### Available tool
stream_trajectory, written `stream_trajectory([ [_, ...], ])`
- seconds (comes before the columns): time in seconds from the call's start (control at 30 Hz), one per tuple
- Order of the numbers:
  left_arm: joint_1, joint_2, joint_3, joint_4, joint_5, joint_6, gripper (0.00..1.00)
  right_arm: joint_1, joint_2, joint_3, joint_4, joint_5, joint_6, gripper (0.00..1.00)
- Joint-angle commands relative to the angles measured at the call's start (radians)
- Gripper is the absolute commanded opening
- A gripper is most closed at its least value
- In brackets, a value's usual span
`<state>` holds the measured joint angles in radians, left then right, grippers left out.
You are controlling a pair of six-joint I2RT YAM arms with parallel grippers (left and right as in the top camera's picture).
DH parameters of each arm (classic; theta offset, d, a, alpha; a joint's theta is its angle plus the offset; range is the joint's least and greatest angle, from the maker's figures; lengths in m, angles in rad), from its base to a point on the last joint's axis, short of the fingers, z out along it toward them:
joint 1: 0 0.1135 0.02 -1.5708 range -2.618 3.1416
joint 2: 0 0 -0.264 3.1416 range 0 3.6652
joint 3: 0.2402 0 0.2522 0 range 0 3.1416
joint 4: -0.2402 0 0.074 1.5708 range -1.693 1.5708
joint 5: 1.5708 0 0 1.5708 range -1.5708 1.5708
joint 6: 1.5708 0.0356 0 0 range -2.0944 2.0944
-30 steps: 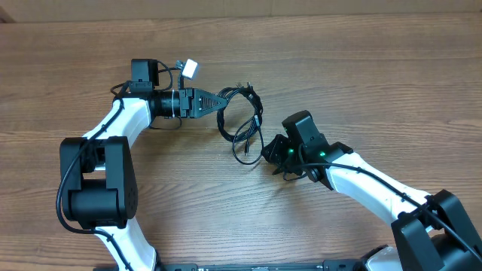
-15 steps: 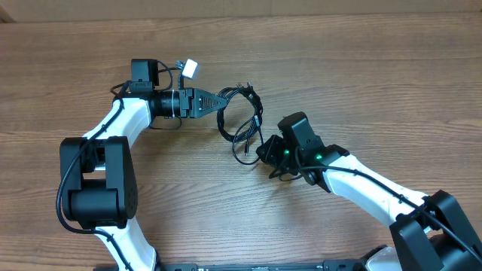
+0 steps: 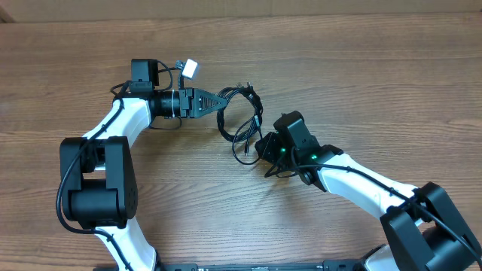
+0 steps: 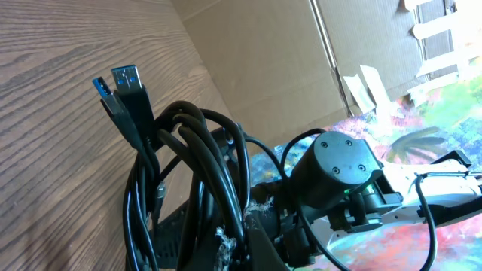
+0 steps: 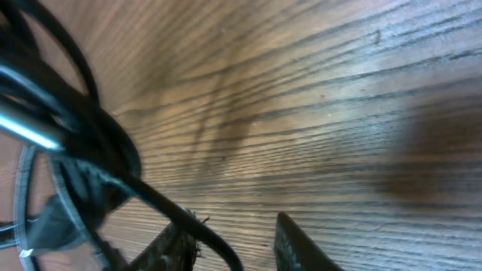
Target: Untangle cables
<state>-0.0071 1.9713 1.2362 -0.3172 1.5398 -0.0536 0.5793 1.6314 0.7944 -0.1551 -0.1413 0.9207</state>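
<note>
Now the right gripper (image 3: 261, 147) sits further left than a second ago, close beside the lower loops of the cables (image 3: 245, 92). Its fingers (image 5: 298, 242) stand partly apart, with one blurred strand crossing between them. The left gripper (image 3: 224, 98) is unmoved, clamped on the bundle's top, its tips hidden behind glossy black cords. Blue-tongued plugs (image 4: 124, 81) jut out over the grained wooden table (image 3: 361, 68).

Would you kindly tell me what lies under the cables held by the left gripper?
Bare wooden table shows through the loops of the cables, pinched by the left gripper. Their lower end runs under the right gripper, so whatever lies beneath there is hidden.
</note>
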Motion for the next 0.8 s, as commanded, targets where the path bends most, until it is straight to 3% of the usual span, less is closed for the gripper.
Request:
stream_trajectory([
  [0.0,-0.008,0.005,-0.004,0.005,0.021,-0.014,0.04,0.011,0.008,-0.008,0.008,0.006,-0.004,0.1],
  [0.03,-0.008,0.005,-0.004,0.005,0.021,-0.014,0.04,0.011,0.008,-0.008,0.008,0.006,-0.004,0.04],
  [0.27,-0.009,0.005,-0.004,0.012,0.021,0.03,0.04,-0.015,-0.008,0.014,0.004,-0.172,-0.065,0.04],
  [0.6,-0.008,0.005,-0.004,0.016,0.021,0.085,0.04,-0.104,-0.122,0.14,-0.261,-0.355,-0.17,0.04],
  [0.77,-0.009,0.005,-0.004,0.016,0.021,0.107,0.04,-0.104,-0.167,0.153,-0.258,-0.534,-0.192,0.04],
])
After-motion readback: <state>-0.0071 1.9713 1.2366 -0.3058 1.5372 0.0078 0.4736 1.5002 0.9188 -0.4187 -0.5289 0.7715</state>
